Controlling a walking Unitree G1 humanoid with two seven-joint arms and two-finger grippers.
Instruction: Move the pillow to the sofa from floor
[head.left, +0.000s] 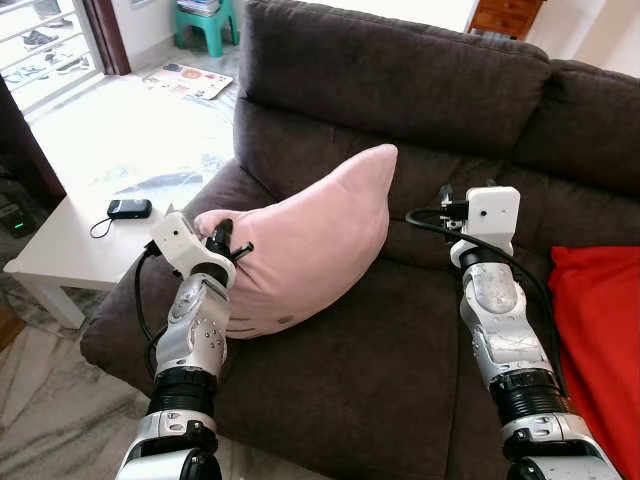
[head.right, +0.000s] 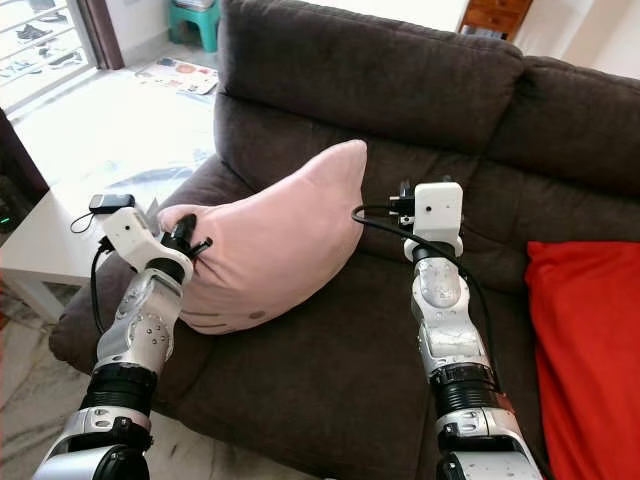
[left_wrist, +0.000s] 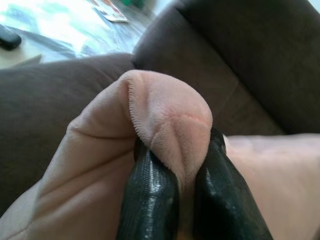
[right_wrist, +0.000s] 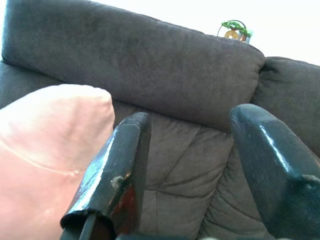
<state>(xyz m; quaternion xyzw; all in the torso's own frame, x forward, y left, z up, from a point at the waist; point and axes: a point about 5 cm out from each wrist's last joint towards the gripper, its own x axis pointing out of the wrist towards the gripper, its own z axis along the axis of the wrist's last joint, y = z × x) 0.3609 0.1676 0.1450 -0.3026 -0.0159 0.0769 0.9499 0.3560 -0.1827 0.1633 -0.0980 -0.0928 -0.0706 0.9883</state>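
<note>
The pink pillow (head.left: 310, 240) lies on the dark brown sofa (head.left: 400, 70), on the left part of the seat, tilted up toward the backrest. My left gripper (head.left: 222, 238) is shut on the pillow's upper left corner. In the left wrist view its two black fingers (left_wrist: 147, 190) pinch a fold of pink fabric (left_wrist: 170, 115). My right gripper (right_wrist: 192, 117) stands open above the seat, just right of the pillow's top corner (right_wrist: 55, 130), with nothing between its fingers. It points at the backrest.
A red cushion (head.left: 600, 330) lies at the right end of the seat. Left of the sofa arm stands a white side table (head.left: 70, 240) with a small black device (head.left: 130, 208). Beyond it are a teal stool (head.left: 205, 22) and a magazine (head.left: 190, 80) on the floor.
</note>
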